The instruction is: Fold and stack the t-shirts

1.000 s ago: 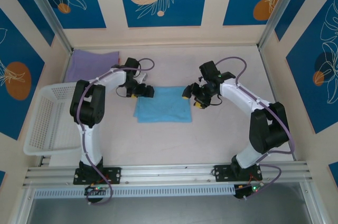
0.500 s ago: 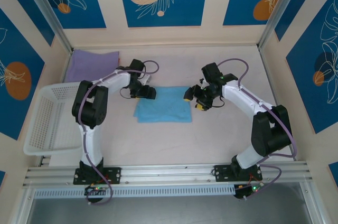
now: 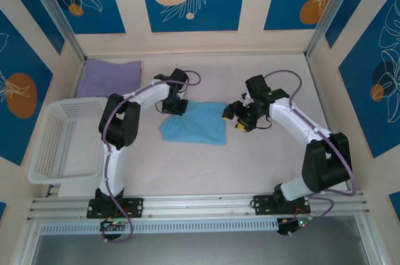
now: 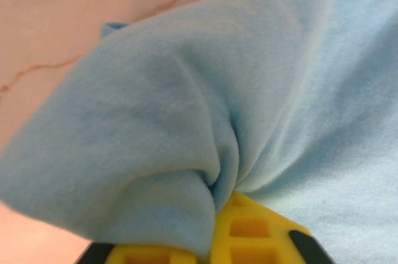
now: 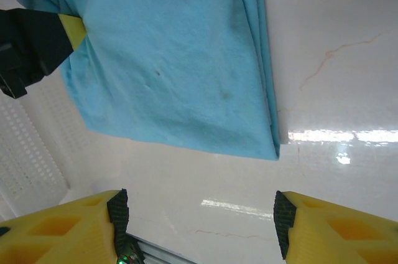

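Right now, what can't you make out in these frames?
- Left gripper, fingertips: left wrist view, the bunched blue t-shirt covers them.
- Blue t-shirt, layer count: top view, too small.
- Lavender t-shirt, folds: top view, too small.
- Right gripper, finger bodies: right wrist view, cut off by the bottom edge.

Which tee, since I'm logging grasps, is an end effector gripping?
The sky-blue t-shirt, in the centre: the left end effector is shut on its bunched edge. The lavender t-shirt lies untouched, far back left.

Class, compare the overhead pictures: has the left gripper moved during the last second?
Yes. The left gripper shifted right, away from the white basket, and is shut on the blue t-shirt.
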You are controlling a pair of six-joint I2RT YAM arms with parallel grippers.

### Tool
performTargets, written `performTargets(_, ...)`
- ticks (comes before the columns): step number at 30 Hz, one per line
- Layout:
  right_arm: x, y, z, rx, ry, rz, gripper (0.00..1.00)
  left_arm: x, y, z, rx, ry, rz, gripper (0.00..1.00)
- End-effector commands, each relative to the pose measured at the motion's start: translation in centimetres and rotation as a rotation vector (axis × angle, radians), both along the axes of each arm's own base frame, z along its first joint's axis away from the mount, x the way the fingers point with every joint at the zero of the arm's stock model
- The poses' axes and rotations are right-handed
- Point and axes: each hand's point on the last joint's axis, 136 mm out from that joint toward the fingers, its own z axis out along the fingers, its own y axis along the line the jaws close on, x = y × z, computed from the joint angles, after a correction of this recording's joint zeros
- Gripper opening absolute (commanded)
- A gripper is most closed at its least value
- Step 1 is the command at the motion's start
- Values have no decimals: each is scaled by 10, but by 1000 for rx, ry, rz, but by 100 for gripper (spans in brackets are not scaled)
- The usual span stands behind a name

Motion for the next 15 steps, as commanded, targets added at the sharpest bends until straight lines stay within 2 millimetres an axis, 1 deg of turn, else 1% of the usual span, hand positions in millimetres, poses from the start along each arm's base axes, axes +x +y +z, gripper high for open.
performTargets(1,-14,-8,7,8,15,3,65,10,32,-11,215,-13,13,0)
performTargets(5,-20,-17,19,-6,3,-20,65,46,50,25,348,-103,-43,0)
performTargets(9,-25,-27,28,-23,-1,-44,64,78,59,58,408,-186,-103,0)
performTargets(13,-31,-34,33,-49,8,-59,64,101,71,83,480,-244,-159,0)
performTargets(15,-33,-38,37,-60,-3,-72,64,110,81,96,494,-273,-157,0)
